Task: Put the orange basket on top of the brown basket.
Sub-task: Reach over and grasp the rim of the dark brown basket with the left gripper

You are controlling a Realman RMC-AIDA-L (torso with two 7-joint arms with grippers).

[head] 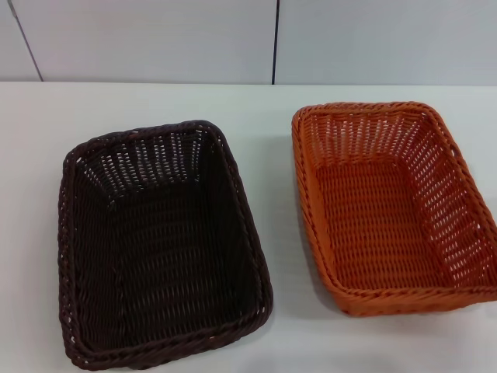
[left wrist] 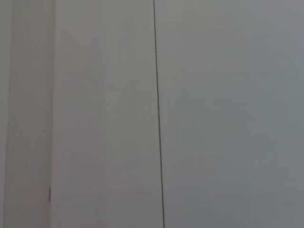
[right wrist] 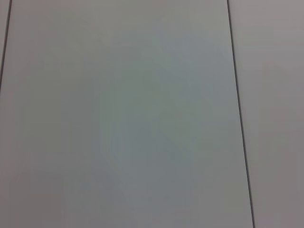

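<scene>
Neither arm's jaws show in any view, so whether they are open or closed cannot be told; both wrist views take in only pale wall panels [left wrist: 228, 114] split by thin dark seams. In the head view the brown basket [head: 225, 159] sits on the left of the white tabletop [head: 155, 101], its long sides running from near to far and slightly skewed, its near end close to the near edge of the view. The orange basket [head: 349, 299] sits to the right, well apart from the brown one with a strip of bare tabletop between them, and it runs off the right edge of the view. Both stand upright, open side up, with nothing inside. Behind the tabletop rises the panelled wall.
</scene>
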